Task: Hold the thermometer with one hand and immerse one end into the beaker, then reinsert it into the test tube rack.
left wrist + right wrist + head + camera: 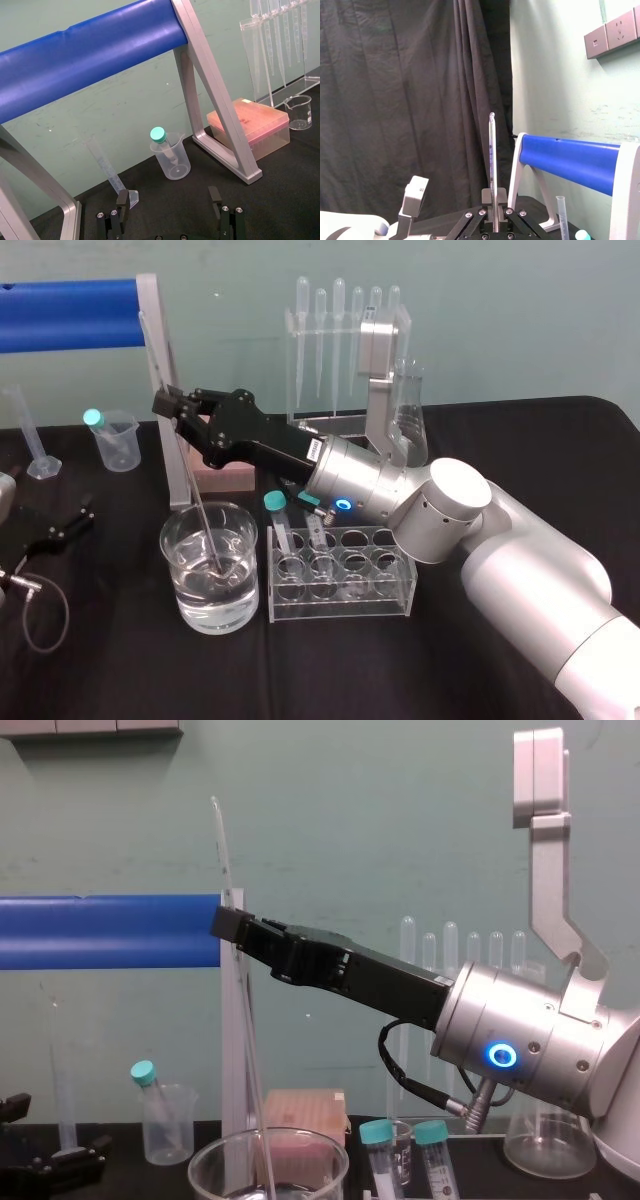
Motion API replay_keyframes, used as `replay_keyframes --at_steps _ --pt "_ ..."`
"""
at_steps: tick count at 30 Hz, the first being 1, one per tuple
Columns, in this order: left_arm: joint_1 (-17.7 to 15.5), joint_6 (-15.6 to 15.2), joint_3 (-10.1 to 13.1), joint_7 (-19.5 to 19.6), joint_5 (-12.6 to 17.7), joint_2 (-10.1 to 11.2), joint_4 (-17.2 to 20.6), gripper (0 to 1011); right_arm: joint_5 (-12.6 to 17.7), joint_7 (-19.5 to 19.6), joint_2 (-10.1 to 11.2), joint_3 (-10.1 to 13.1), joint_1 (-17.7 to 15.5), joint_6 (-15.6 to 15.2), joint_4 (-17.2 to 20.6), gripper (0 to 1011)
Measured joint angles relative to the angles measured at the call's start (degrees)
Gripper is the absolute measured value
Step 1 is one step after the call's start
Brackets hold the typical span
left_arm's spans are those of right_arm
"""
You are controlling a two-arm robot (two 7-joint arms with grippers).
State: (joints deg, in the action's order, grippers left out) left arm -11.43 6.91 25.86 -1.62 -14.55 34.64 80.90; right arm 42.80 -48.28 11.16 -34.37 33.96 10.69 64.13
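Right gripper (168, 402): black, long-jawed, stretched leftward above the table (120, 660); jaws closed tight on the thermometer (193, 490), gripping it on its upper length.
Thermometer: thin clear glass rod, tilted, upper end leaning back past the blue bar (65, 315), lower end inside the beaker (180, 575) with the tip under the water (215, 590).
Beaker: wide, clear glass, partly filled, standing on the black table just left of the test tube rack (340, 580).
Left gripper (62, 528): low at the table's left side, fingers spread wide apart, holding nothing
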Motion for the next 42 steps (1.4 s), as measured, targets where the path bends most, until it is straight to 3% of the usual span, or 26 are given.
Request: replay_keyframes --at_steps 42 --pt "0.0 0.0 0.0 0.0 0.0 0.0 0.0 1008 0.0 0.0 0.0 0.0 0.0 0.0 0.0 57"
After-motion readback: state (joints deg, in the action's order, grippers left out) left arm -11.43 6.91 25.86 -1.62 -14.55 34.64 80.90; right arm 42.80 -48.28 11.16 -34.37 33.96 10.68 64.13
